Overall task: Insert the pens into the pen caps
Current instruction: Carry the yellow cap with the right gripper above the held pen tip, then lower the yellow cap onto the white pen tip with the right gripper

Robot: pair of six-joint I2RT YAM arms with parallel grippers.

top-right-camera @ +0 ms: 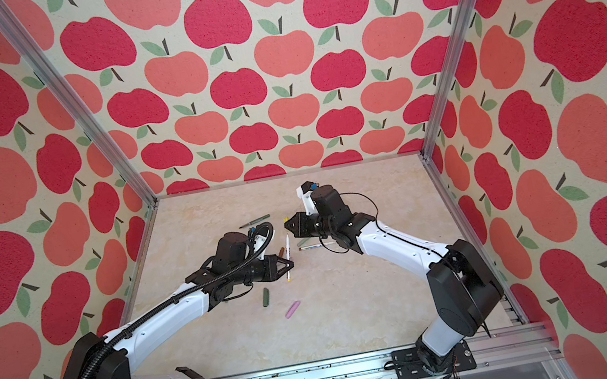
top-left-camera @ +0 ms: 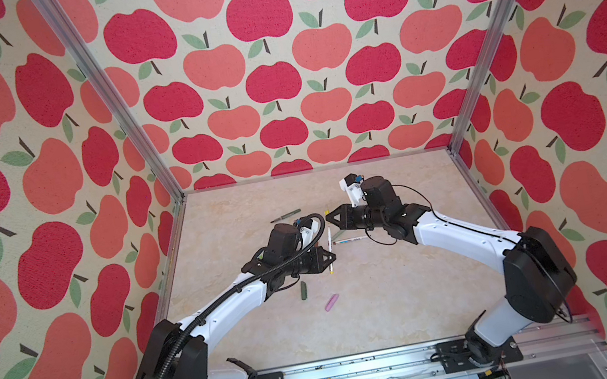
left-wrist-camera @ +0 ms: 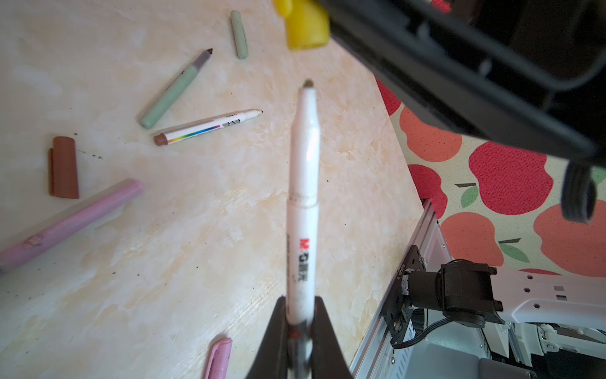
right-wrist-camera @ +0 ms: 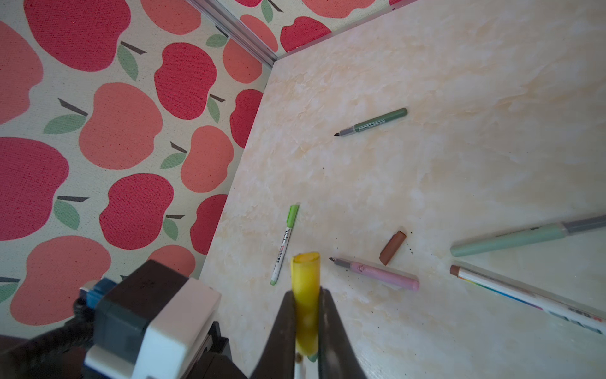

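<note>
My left gripper [left-wrist-camera: 300,311] is shut on the lower barrel of a white printed pen [left-wrist-camera: 303,197], whose dark tip points at a yellow pen cap [left-wrist-camera: 306,26]. A short gap separates tip and cap. My right gripper [right-wrist-camera: 306,302] is shut on that yellow cap [right-wrist-camera: 305,288], open end outward. In both top views the two grippers [top-left-camera: 332,256] [top-left-camera: 328,218] face each other over the table's middle. Other pens lie loose: a pink one [right-wrist-camera: 377,274], a pale sage one [left-wrist-camera: 173,88], a white one with a rainbow stripe [left-wrist-camera: 210,126], and a grey-green one [right-wrist-camera: 373,122].
Loose caps lie on the marble table [top-left-camera: 399,308]: brown [left-wrist-camera: 64,167], pale sage [left-wrist-camera: 239,32], dark green [top-left-camera: 303,289] and pink [top-left-camera: 332,302]. A white pen with a lime cap on it [right-wrist-camera: 285,242] lies left of the table's middle. Apple-print walls enclose three sides.
</note>
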